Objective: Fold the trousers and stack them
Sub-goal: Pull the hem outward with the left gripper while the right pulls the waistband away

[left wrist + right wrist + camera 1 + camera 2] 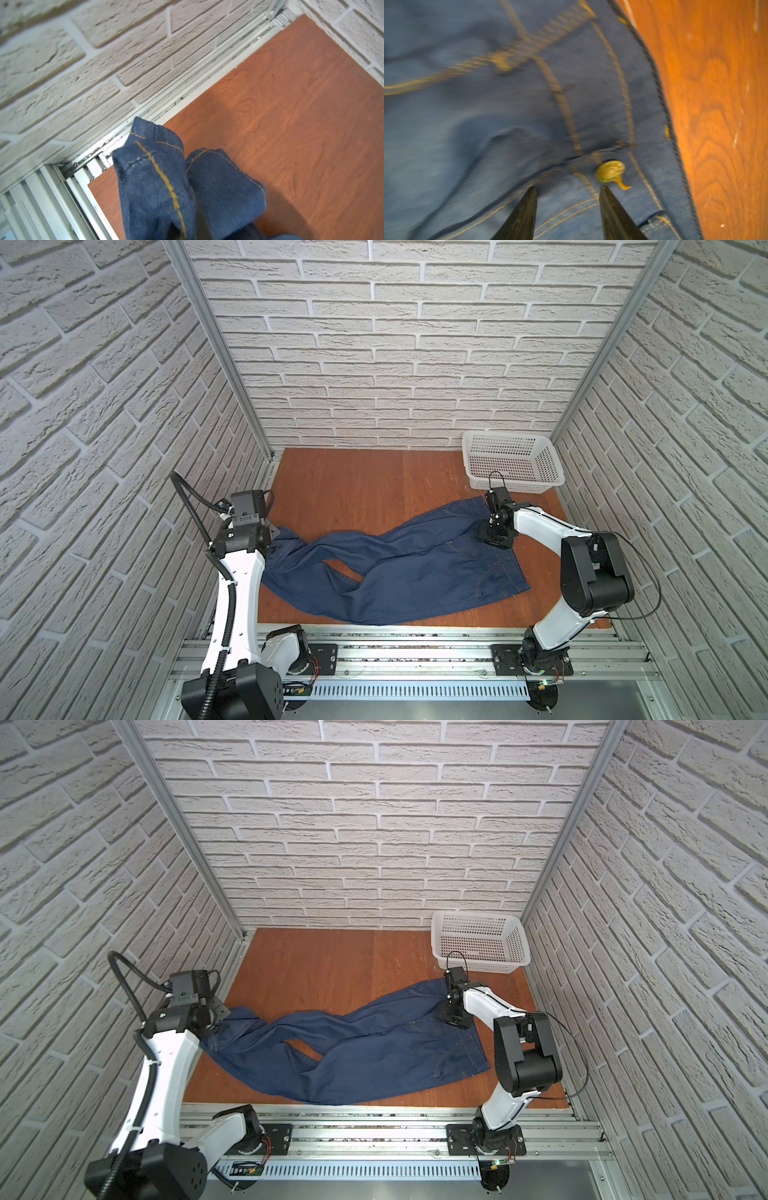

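While the trousers (pixel 415 568) lie stretched across the wooden table (pixel 353 489), waist to the right and legs to the left, the left gripper (pixel 273 538) is clamped tight on both leg hems (pixel 158 166) at the table's left edge. The right gripper (pixel 568 188) stands half parted over the waistband, tips just beside the metal button (pixel 610 171), holding nothing.

Dark blue denim jeans (pixel 415 568): one pair, two legs, recorded beneath the right gripper (pixel 566 190). Metal waist button (pixel 610 171): one, just beside its fingertips. White perforated basket (pixel 550 460): one, listed near that gripper. Robot arms: two are counted, a left arm (pixel 237 585) and a right arm (pixel 540 526).
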